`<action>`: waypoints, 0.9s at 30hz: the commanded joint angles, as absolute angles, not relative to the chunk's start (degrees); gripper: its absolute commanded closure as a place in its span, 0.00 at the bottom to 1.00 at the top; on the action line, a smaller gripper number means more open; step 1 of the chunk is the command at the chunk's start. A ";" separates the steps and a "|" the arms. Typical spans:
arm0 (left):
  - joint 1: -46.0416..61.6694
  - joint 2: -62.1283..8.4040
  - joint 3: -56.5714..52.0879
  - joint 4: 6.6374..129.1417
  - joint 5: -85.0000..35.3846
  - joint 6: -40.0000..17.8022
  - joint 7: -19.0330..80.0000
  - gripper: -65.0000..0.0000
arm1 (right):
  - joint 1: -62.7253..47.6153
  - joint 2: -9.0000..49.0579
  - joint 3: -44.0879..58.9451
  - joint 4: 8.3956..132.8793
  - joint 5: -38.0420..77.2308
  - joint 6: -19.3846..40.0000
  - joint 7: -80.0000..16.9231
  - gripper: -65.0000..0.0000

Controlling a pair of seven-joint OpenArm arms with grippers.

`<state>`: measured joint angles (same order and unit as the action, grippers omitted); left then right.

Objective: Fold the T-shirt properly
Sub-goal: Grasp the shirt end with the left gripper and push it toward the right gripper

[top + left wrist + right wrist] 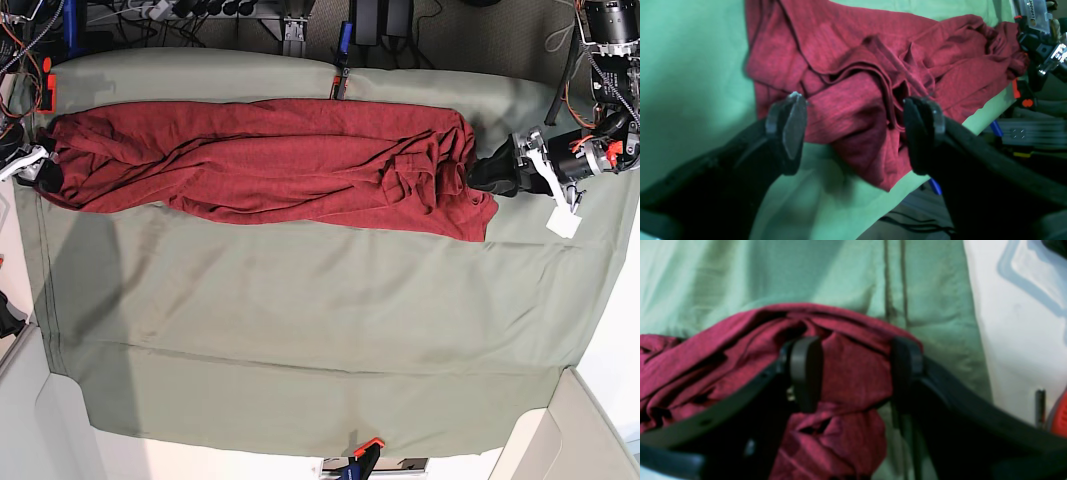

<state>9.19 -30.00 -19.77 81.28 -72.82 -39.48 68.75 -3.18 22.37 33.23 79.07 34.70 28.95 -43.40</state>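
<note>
Sage-green cloth covers the tabletop (300,330); the T-shirt (270,160), soft and limp, lies bunched along its far edge. Left claw (853,133) gapes empty; right claw (853,373) straddles a gathered end, best hold probably hem corners.

The T-shirt (270,160) lies stretched across the far part of the table cloth (300,330), between the two claws. The left gripper (853,123) stands just off one end, jaws apart, a bunched fold of fabric lying just ahead of them. The right gripper (853,373) sits at the opposite end — cloth gathered between its fingers (805,371).
</note>
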 commanded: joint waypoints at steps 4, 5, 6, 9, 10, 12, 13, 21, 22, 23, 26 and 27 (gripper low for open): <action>8.60 -28.40 -20.10 82.17 -71.70 -40.00 67.13 0.27 | -2.57 23.62 33.63 79.92 35.38 29.36 -42.94 0.49; 8.58 -27.77 -20.10 82.17 -71.79 -40.00 67.11 0.27 | -2.57 23.62 33.63 79.92 35.38 29.36 -42.94 0.49; 8.58 -27.22 -20.10 82.17 -71.79 -40.00 67.09 0.27 | -2.57 23.59 33.63 79.92 35.38 29.36 -42.94 0.49; 8.58 -25.87 -20.10 82.17 -71.79 -40.00 67.11 0.27 | -2.57 23.59 33.63 79.92 35.40 29.36 -43.13 0.49; 8.60 -25.47 -20.10 82.17 -71.79 -40.00 67.11 0.27 | -2.57 23.59 33.63 79.92 35.40 29.36 -43.13 0.49; 8.58 -24.56 -19.99 82.17 -72.01 -40.00 67.11 0.27 | -2.57 23.59 33.63 79.92 35.40 29.36 -43.13 0.49; 8.58 -24.25 -19.70 82.17 -71.99 -40.00 67.11 0.27 | -2.57 23.59 33.63 79.92 35.42 29.36 -43.13 0.49; 8.58 -20.45 -14.59 82.17 -68.86 -40.00 66.15 0.27 | -2.57 23.59 33.63 79.92 35.42 29.36 -43.13 0.49; 8.58 -19.81 -13.80 82.17 -67.85 -40.00 65.65 0.27 | -2.57 23.59 33.63 79.92 35.42 29.36 -43.13 0.49; 8.58 -19.29 -12.97 82.17 -67.35 -40.00 65.36 0.27 | -2.57 23.59 33.63 79.92 35.44 29.36 -43.13 0.49; 8.58 -17.69 -11.25 82.17 -65.52 -40.00 65.34 0.27 | -2.57 23.59 33.63 79.92 35.42 29.36 -43.13 0.49; 8.58 -17.12 -11.03 82.17 -64.34 -40.00 64.86 0.27 | -2.57 23.59 33.63 79.92 35.44 29.36 -43.13 0.49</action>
<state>8.67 -16.82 -11.33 81.76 -65.71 -40.14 63.16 -3.18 22.37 33.23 79.07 34.72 28.95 -43.97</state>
